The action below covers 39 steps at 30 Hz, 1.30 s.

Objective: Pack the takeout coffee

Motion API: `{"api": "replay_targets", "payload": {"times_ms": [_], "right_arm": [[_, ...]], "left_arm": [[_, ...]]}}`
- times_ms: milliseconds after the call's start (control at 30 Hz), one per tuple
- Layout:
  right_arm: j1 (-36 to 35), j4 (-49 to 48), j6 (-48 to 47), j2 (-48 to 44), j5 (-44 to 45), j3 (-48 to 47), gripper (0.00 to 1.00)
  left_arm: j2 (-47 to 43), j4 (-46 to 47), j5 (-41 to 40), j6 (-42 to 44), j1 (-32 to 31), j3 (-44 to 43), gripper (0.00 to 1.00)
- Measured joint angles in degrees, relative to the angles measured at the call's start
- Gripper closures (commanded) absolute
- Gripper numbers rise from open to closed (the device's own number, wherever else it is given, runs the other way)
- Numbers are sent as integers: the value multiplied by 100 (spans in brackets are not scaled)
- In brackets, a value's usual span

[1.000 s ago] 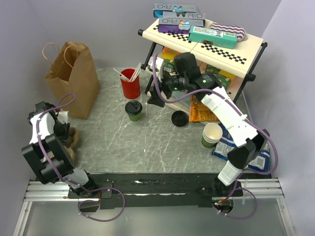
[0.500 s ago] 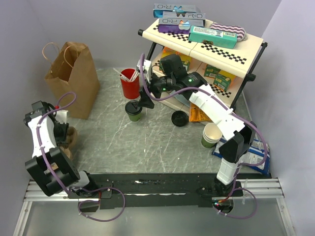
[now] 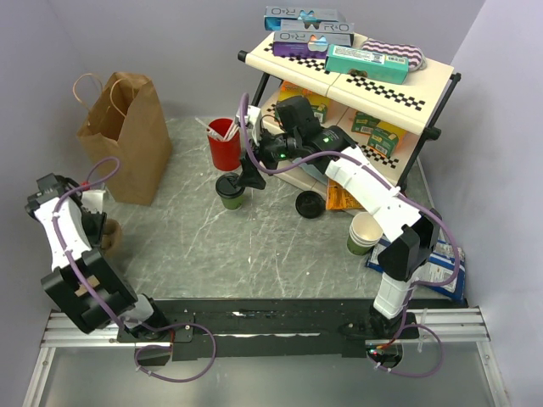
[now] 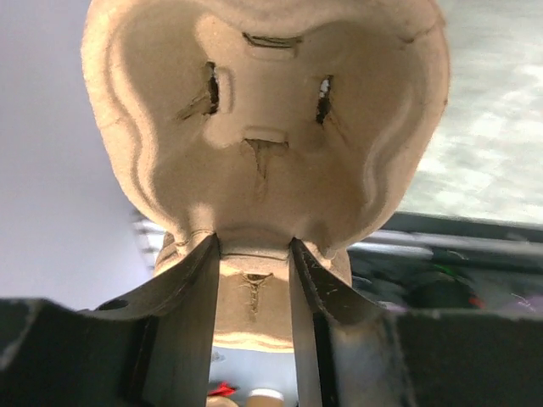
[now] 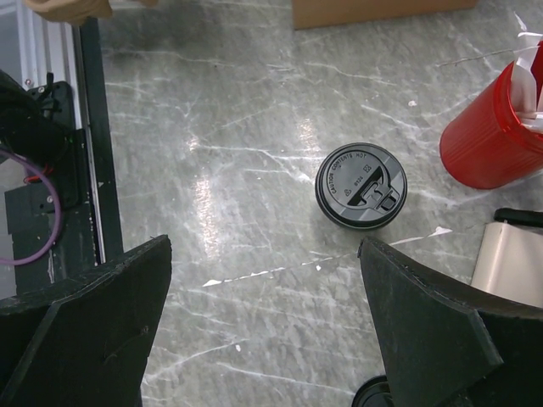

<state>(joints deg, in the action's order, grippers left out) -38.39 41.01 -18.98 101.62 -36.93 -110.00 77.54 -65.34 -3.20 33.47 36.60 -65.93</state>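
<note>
The takeout coffee point(image 5: 361, 185) is standing upright on the desk point(image 5: 254, 127) with its black lid on. It is sitting below my right fingers point(image 5: 424, 322), which I am holding spread wide with nothing in them. They are hovering above the lid without touching it. In the wrist view the cup is lying nearer one finger than the other.

My left fingers point(image 4: 191, 314) are clamping, partway closed, on the edge of a moulded pulp cup carrier point(image 4: 267, 144) at the left side of the desk. The well facing the camera is empty.

Step in hand, by my judgement: approach for the grasp. Nothing is packed yet. The next move calls for centring the cup between the right fingers, descending, and closing on the paper wall below the lid. The grip should be gentle enough to avoid crushing the cup or popping the lid.

Containers:
- The red cup point(image 5: 492, 136) is standing just beside the coffee and carrying white sticks.
- The brown paper bag point(image 3: 127, 136) is standing upright well apart to the left. Its interior is not visible.
- The stack of lidless green cups point(image 3: 365, 233) is sitting near my right arm, and its top cup is empty.
</note>
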Motion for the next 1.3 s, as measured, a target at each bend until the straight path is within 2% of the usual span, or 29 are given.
{"api": "replay_targets", "payload": {"times_ms": [100, 333, 433, 533, 567, 633, 667, 700, 733, 800, 900, 1100, 1300], "right_arm": [[0, 4, 13, 0, 0, 0, 3], [-4, 2, 13, 0, -2, 0, 3], [-9, 2, 13, 0, -2, 7, 3], [-11, 2, 15, 0, -7, 33, 3], [-11, 7, 15, 0, -4, 44, 3], [-11, 11, 15, 0, -4, 46, 2], [-11, 7, 15, 0, -4, 46, 2], [-11, 4, 15, 0, -11, 46, 2], [-15, 4, 15, 0, -13, 46, 2], [-22, 7, 20, 2, -17, 46, 2], [-44, 4, 20, 2, -17, 46, 2], [-63, 9, 13, 2, -11, 52, 2], [-63, 7, 11, 0, 0, 85, 2]], "left_arm": [[146, -433, 658, 63, 122, -304, 99], [435, -516, 807, -127, 151, -284, 99], [470, -756, 1187, -76, 214, -367, 99], [444, -603, 907, -144, 160, -308, 99], [455, -599, 841, -144, 136, -293, 94], [568, -772, 933, -155, 136, -380, 92], [597, -780, 890, -199, 133, -396, 81], [599, -713, 782, -225, 120, -391, 77], [586, -577, 638, -245, 107, -361, 65], [518, -160, 313, -258, 107, -164, 55], [424, 376, 46, -221, 118, 297, 53], [407, 608, 367, -470, 118, 531, 55], [407, 723, 391, -935, 125, 509, 47]]}}
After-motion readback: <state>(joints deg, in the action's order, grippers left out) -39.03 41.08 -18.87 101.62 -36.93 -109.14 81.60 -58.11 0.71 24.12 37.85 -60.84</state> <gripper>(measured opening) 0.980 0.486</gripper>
